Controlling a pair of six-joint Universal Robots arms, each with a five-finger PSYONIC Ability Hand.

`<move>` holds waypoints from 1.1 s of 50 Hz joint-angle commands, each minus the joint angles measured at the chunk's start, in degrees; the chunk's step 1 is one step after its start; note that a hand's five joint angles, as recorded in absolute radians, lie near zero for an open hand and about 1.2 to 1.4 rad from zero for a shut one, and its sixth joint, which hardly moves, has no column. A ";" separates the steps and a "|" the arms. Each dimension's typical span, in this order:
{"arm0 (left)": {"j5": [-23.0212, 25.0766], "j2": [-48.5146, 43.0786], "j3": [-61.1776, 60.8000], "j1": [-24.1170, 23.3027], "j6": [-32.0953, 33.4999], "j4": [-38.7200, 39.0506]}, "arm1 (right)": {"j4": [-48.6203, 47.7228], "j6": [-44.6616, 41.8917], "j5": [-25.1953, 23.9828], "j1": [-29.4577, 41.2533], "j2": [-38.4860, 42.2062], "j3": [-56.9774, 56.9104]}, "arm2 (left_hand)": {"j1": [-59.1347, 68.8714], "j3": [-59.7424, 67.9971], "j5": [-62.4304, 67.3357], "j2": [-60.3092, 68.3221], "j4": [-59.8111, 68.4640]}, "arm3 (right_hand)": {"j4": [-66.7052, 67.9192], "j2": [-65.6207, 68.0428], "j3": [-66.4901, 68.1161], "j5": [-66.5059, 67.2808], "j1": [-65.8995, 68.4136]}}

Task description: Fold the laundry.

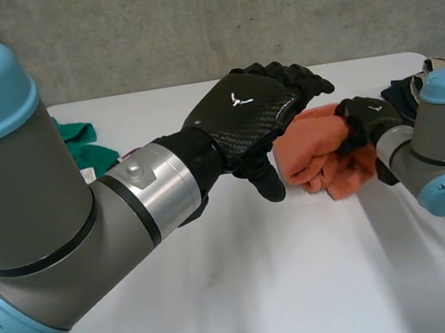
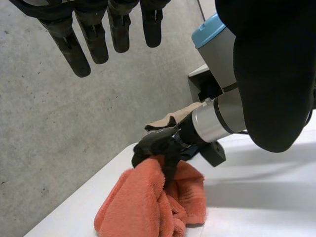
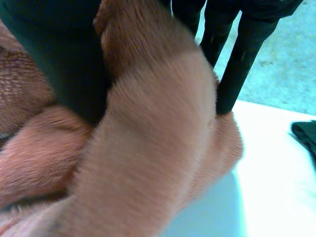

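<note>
An orange towel (image 1: 314,154) lies bunched on the white table (image 1: 249,295), right of the middle. My right hand (image 1: 363,118) comes in from the right and grips the bunch's upper right part. In the right wrist view the towel (image 3: 148,148) runs between the thumb (image 3: 54,59) and the fingers (image 3: 237,64), pinched there. My left hand (image 1: 252,108) hovers above and just left of the towel, fingers straight, thumb hanging down, holding nothing. Seen from the left wrist, its fingers (image 2: 98,34) stand well clear of the towel (image 2: 143,207), while the right hand (image 2: 158,145) clutches the towel's top.
A green cloth (image 1: 83,145) lies at the back left behind my left arm. Dark clothing (image 1: 399,92) is heaped at the back right by the right arm, with a tan piece (image 2: 170,118) on it. A grey wall (image 1: 186,22) stands beyond the table's far edge.
</note>
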 commanded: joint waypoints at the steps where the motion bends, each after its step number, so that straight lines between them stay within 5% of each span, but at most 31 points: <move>1: 0.08 0.27 -1.61 0.58 0.02 0.23 | 3.20 -8.03 0.45 -3.40 -0.49 1.45 | -1.11 -1.94 -2.58 -1.76 -1.59 | -35.70 -32.90 -33.59 -35.69 -31.67; 11: 0.17 1.41 -2.31 1.46 -0.25 0.23 | 6.02 -26.47 -0.77 -4.02 -10.06 5.14 | -1.11 -1.94 -2.58 -1.76 -1.59 | -35.70 -32.90 -33.59 -35.69 -31.67; 20: 0.25 2.56 -3.01 1.99 -0.33 0.23 | 8.22 -53.01 -14.38 -2.52 -14.81 12.86 | -1.11 -1.94 -2.58 -1.76 -1.59 | -35.70 -32.90 -33.59 -35.69 -31.67; 42: 0.25 2.82 -4.86 3.13 -1.47 1.11 | -13.66 -56.99 -14.23 -1.56 -3.66 16.04 | -1.11 -1.94 -2.58 -1.76 -1.59 | -35.54 -32.75 -33.44 -35.54 -31.52; 46: 0.25 3.26 -5.39 3.75 -2.27 1.11 | -15.51 -56.73 -14.31 -1.38 -1.81 15.07 | -1.11 -1.94 -2.58 -1.76 -1.59 | -19.43 -16.63 -17.33 -19.42 -15.40; 48: 0.43 3.35 -5.56 4.10 -2.62 1.19 | -16.48 -56.03 -14.40 -1.30 -1.54 14.28 | -1.11 -1.94 -2.58 -1.76 -1.59 | 15.29 18.09 17.40 15.30 19.32; 50: 0.52 3.35 -5.56 4.36 -2.71 1.19 | -17.09 -55.24 -14.40 -1.12 -1.81 13.67 | -1.11 -1.94 -2.58 -1.76 -1.59 | 34.20 37.00 36.31 34.21 38.23; 55: 0.78 3.96 -5.48 5.07 -3.15 1.28 | -20.16 -48.49 -14.40 -1.73 -5.83 9.90 | -1.11 -1.94 -2.58 -1.76 -1.59 | 34.30 37.10 36.41 34.31 38.33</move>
